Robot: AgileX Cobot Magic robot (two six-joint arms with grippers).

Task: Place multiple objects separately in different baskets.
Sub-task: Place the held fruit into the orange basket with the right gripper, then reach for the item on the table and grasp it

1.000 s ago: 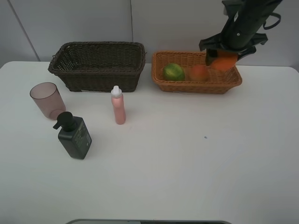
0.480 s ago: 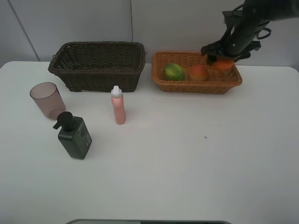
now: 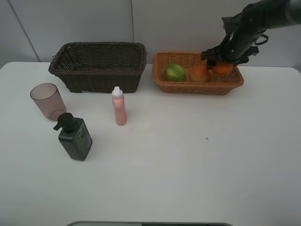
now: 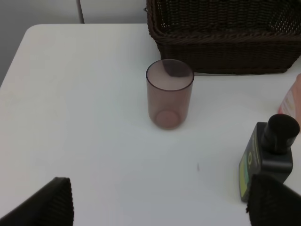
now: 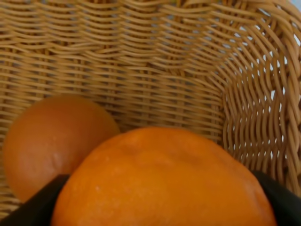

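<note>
Right hand (image 3: 221, 62) grips orange (image 5: 164, 181) down in light wicker basket (image 3: 188, 87), beside peach (image 3: 200, 73). Orange firm, smooth, likely rolls; hold across its widest girth. Left hand (image 4: 160, 203) wide, empty.

Around my right jaws, full of orange (image 5: 160, 179), the light basket (image 3: 197, 87) is tight: wicker wall just beyond, peach (image 3: 200, 73) close beside. My left jaws face the cup (image 4: 170, 100) and pump bottle (image 4: 270, 157), open bench (image 3: 197, 160) between them, dark basket (image 4: 221, 47) beyond.
</note>
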